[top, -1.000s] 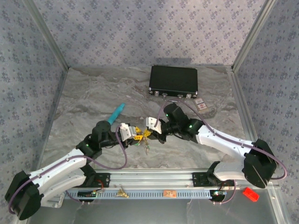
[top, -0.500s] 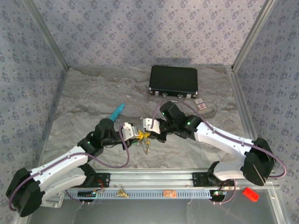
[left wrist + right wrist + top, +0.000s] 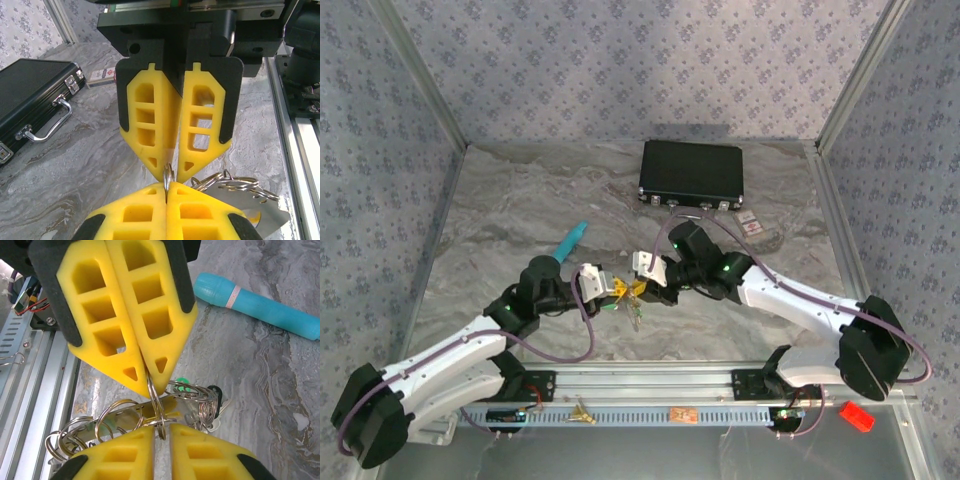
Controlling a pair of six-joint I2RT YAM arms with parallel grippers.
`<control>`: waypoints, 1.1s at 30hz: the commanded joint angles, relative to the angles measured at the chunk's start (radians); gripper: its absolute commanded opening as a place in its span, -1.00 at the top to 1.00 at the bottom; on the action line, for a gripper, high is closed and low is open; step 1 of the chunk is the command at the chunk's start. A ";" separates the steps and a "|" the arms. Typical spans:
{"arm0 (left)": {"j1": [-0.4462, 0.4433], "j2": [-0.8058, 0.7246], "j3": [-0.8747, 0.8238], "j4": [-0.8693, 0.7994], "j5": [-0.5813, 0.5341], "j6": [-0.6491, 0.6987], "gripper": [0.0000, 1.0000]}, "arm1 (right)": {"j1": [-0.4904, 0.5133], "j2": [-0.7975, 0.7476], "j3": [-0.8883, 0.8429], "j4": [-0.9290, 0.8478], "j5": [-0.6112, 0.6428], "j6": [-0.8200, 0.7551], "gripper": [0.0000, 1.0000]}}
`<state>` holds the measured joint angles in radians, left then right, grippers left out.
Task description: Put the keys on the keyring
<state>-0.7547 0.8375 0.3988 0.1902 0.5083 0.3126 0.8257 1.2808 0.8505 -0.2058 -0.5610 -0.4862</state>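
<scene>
A silver split ring of the keyring [image 3: 168,175] is pinched by my left gripper only above the table. My left gripper [image 3: 167,189] is shut on its lower edge, and my right gripper [image 3: 172,169] is slightly open around its far side. In the right wrist view the right gripper's fingers stand apart around the ring [image 3: 156,397]. More rings, a metal strip [image 3: 125,415], a green tag [image 3: 182,382] and a pale key [image 3: 221,409] hang beside it. From above, the grippers [image 3: 617,291] [image 3: 637,286] meet tip to tip, and small brass keys [image 3: 634,314] dangle below.
A teal tube [image 3: 570,240] lies behind the left gripper. A black case [image 3: 692,172] stands at the back, with small cards [image 3: 750,222] to its right. The aluminium rail [image 3: 640,385] runs along the front, with a small brass piece [image 3: 583,413] on it.
The two grippers stayed nearly in place; the left one shut, and the right one opened slightly. The bunch still hangs between them, held by the left one only.
</scene>
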 commanded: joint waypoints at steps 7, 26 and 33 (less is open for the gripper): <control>0.000 -0.023 -0.008 0.060 0.015 0.003 1.00 | -0.016 -0.029 -0.010 0.017 -0.048 0.027 0.73; 0.000 -0.030 -0.011 0.131 0.049 -0.004 1.00 | -0.002 0.058 0.035 -0.007 -0.051 0.035 0.89; 0.000 -0.032 -0.037 0.156 0.041 -0.018 1.00 | -0.017 -0.021 -0.043 0.084 -0.047 0.047 0.60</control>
<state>-0.7547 0.8242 0.3687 0.2611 0.5163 0.3077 0.8154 1.3006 0.8349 -0.1600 -0.5915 -0.4500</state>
